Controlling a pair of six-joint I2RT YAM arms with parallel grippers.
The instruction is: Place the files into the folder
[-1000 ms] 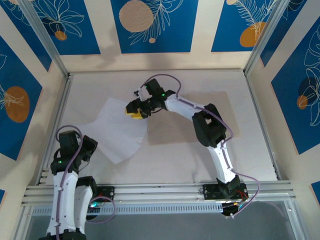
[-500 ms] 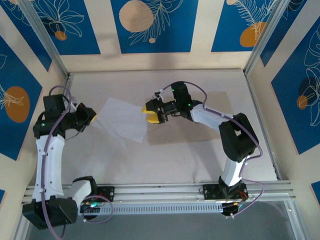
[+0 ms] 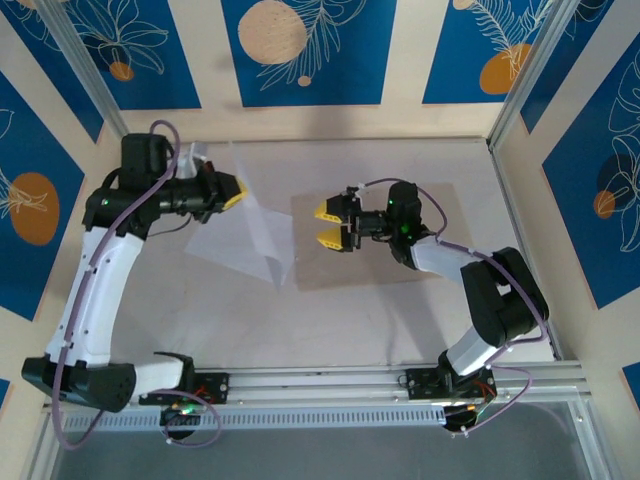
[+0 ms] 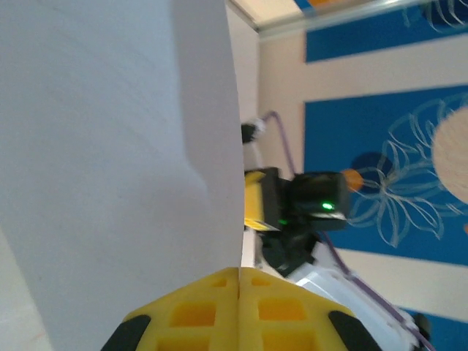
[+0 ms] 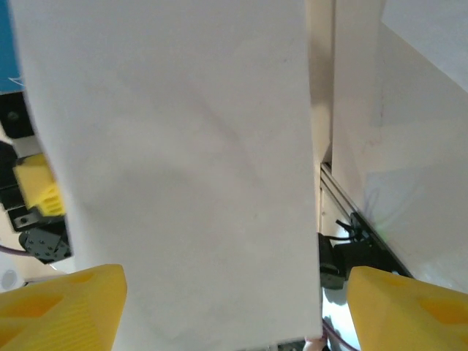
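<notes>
Your files [image 3: 245, 240] are plain white, with a soft grey shade where they bend. The folder [image 3: 345, 270] is tan, like brown card. The table [image 3: 330, 325] under them is a pale grey-white. Your left arm [image 3: 85, 300] and right arm [image 3: 430, 255] are white with black joints, and purple wires [image 3: 160, 126] run along them. The jaws on both arms are bright yellow. A tiny green light [image 4: 327, 207] glows on the right arm. The walls [image 3: 330, 60] are cream with big blue panels. On the blue you see thin white leaf drawings and orange circles.
</notes>
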